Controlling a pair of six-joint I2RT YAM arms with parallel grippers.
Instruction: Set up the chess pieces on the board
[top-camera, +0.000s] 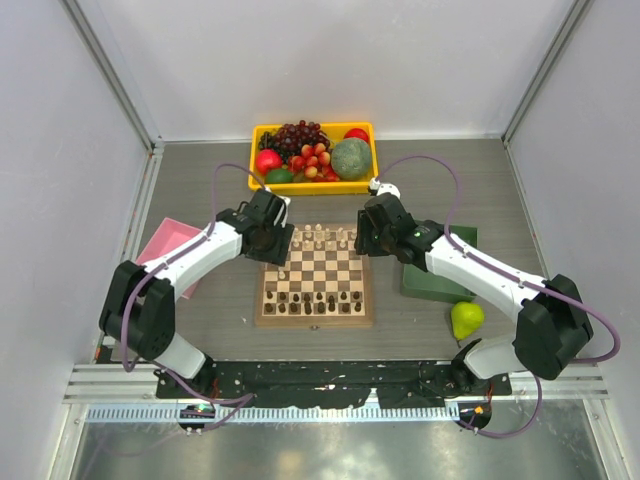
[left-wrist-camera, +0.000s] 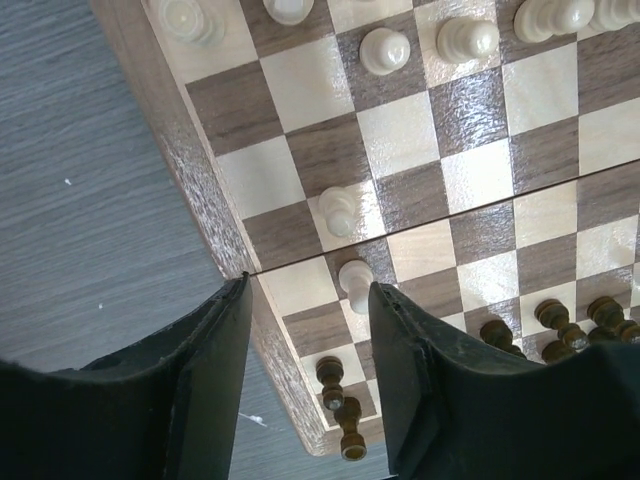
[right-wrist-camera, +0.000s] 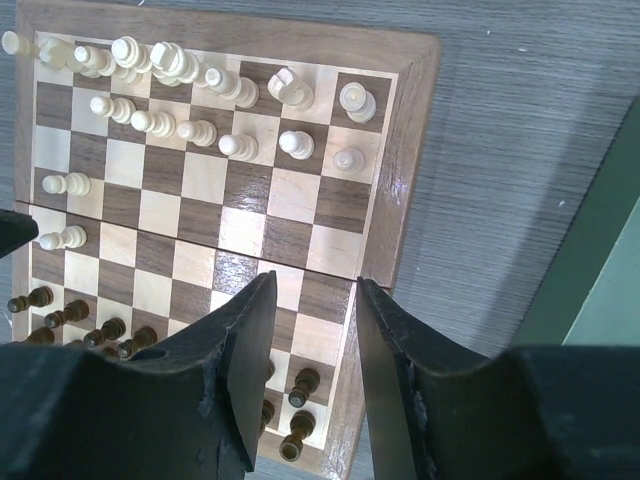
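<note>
The left gripper (left-wrist-camera: 310, 300) hangs wide and empty over the left edge of the square checkered wooden board (left-wrist-camera: 170, 130), a stray cream-white wooden pawn (left-wrist-camera: 352, 282) just ahead. Best descend straight and pinch gently, clear of the nearby dark brown pieces (left-wrist-camera: 330, 372). The right gripper (right-wrist-camera: 315, 290) gapes empty too.

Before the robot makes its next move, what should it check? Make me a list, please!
1. Left gripper open and empty: ok.
2. Right gripper open and empty: ok.
3. All cream pawns lined up in their row: not ok. The nearer stray pawn and the farther stray pawn stand out near the left edge of the board.
4. Nearer stray pawn centred between the left fingers: not ok, it shows off-centre, close to one finger.
5. Dark pieces all upright: ok.
</note>
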